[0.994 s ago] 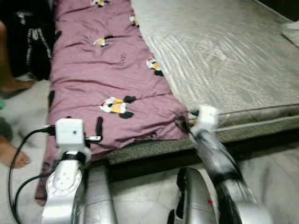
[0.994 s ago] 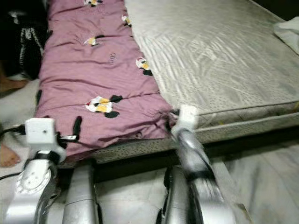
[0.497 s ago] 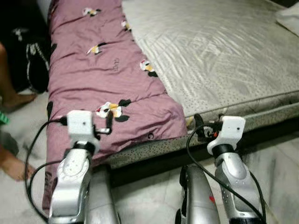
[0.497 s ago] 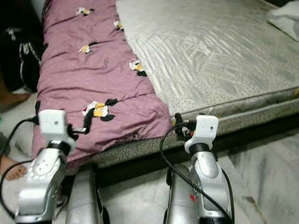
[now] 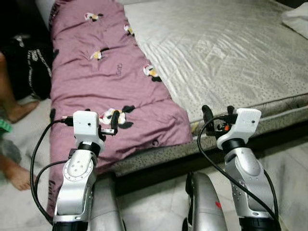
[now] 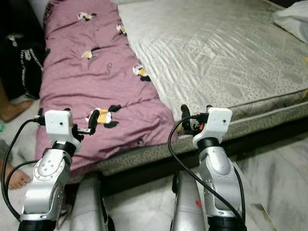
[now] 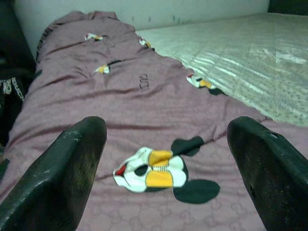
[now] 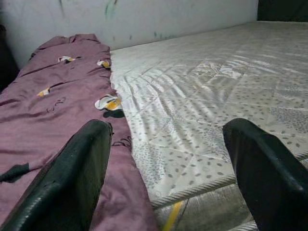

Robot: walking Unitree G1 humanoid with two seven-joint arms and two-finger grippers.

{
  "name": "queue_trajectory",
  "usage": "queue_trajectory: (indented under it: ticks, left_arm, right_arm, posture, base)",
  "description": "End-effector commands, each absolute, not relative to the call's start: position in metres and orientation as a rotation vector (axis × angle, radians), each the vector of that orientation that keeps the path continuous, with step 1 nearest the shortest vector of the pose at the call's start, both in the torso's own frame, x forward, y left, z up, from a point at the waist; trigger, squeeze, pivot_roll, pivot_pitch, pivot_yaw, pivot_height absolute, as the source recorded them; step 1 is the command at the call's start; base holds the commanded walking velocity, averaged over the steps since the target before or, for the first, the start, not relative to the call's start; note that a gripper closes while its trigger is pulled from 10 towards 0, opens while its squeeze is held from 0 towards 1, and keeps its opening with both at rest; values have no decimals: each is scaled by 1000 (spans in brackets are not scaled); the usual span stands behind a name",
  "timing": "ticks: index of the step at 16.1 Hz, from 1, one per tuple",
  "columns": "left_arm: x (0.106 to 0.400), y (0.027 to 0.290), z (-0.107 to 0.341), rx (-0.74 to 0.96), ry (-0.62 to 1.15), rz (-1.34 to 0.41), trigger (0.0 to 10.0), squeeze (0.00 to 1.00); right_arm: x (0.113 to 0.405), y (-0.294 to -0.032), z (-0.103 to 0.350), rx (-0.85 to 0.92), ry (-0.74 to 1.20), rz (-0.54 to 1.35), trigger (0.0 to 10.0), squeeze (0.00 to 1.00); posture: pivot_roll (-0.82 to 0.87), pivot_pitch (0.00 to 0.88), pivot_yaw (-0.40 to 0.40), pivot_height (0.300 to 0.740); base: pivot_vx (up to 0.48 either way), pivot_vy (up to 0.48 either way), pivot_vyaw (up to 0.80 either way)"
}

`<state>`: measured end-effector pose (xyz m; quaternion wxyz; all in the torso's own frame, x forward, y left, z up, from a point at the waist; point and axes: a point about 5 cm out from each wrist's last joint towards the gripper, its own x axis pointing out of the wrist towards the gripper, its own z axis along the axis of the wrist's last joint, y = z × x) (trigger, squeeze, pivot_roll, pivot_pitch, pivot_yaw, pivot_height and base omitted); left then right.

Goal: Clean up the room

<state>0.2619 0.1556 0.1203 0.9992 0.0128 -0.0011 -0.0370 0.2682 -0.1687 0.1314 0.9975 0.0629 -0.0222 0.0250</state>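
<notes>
A purple blanket [image 5: 106, 72] printed with cartoon mice lies along the left side of a pale quilted mattress [image 5: 221, 48], its near end hanging over the front edge. My left gripper [image 7: 166, 159] is open just above that near end, with a mouse print [image 7: 151, 173] between its fingers. Also open is my right gripper [image 5: 218, 114], which holds nothing. It hovers at the mattress's front edge, a little right of the blanket's near corner [image 5: 180, 127].
A person's bare feet [image 5: 17, 175] and dark clothing [image 5: 26, 62] are on the floor to the left of the bed. A white cloth [image 5: 296, 17] lies at the mattress's far right. A pale wall [image 8: 144, 19] stands behind the bed, and tiled floor [image 5: 284, 159] is in front.
The view has shifted. My right gripper, blurred at the blanket's near corner a second ago, has moved right and up. My left gripper has risen slightly over the blanket's end.
</notes>
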Motion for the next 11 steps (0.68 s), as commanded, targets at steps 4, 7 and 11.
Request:
queue_trajectory:
  ticks: [4,7,11]
  left_arm:
    - [274,155,125,41,-33,-87,10000,0]
    - [272,150,123,44,-27,-111,10000,0]
    - [267,150,119,67,-20,-112,10000,0]
  right_arm:
    - [270,-165,149,159,-109,26,10000,0]
    - [268,-160,146,166,-97,29,10000,0]
    - [270,-162,147,157,-92,22,10000,0]
  posture:
    - [-70,0,58,632]
    - [-58,0,53,667]
    - [-50,0,45,722]
  base:
    - [0,0,0]
    - [0,0,0]
    - [0,0,0]
